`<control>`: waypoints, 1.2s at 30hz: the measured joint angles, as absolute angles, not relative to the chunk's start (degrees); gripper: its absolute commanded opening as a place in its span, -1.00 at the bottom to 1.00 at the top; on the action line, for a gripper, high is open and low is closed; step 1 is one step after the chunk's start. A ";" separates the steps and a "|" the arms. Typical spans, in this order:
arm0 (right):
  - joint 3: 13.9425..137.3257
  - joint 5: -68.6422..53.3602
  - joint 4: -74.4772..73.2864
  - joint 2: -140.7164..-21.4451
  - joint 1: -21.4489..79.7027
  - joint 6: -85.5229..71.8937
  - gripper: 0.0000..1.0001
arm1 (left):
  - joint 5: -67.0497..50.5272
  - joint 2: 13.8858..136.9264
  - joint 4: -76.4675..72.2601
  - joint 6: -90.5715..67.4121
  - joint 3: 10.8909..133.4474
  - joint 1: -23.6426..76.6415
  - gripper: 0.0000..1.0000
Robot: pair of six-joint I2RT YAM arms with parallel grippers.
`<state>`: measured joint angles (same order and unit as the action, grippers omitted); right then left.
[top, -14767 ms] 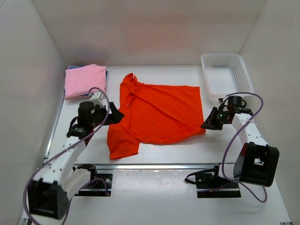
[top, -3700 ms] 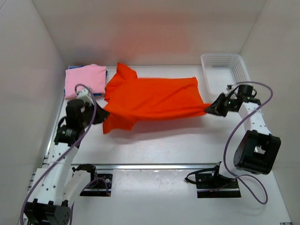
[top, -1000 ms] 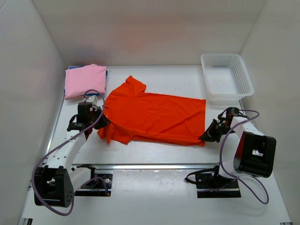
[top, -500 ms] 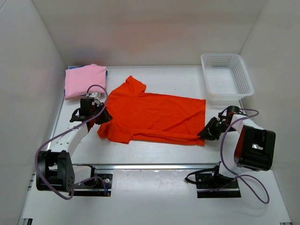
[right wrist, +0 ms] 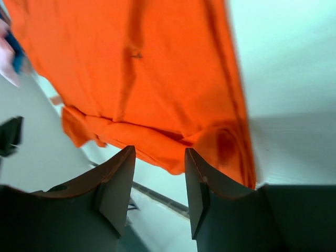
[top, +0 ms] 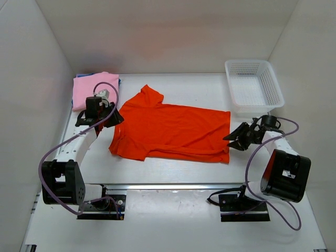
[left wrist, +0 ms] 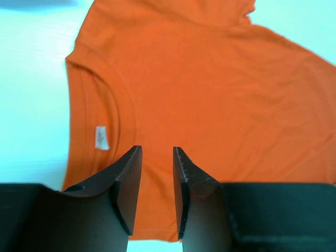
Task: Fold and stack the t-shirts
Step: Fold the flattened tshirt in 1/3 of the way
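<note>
The orange-red t-shirt [top: 173,131] lies flat at frame centre. The left gripper [top: 116,119] at its left edge and the right gripper [top: 232,138] at its right edge both have parted jaws that grip nothing.

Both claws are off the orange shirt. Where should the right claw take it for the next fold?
Probably the near corner of the hem on the orange shirt, with the right claw coming in low from the right. The shirt lies flat, its straight hem faces that open claw, and the cloth bunches there.
</note>
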<state>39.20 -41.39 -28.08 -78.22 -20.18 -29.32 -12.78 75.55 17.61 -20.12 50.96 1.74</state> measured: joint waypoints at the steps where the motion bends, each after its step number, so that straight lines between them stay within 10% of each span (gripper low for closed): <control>1: 40.25 -40.58 -28.93 -78.24 -19.11 -28.16 -0.22 | -12.60 75.53 18.33 -19.49 50.94 1.65 -0.08; 22: 45.76 -32.12 -37.32 -72.44 -11.27 -13.41 -0.25 | -10.44 72.34 30.39 -15.07 42.04 4.89 0.00; 28: 45.76 -33.21 -37.60 -71.77 -11.57 -13.30 -0.25 | -10.52 72.01 30.87 -15.42 41.19 5.02 -1.00; 36: 45.25 -33.47 -37.43 -71.48 -11.64 -13.06 -0.25 | -14.09 71.94 28.14 -18.90 43.57 3.68 -1.00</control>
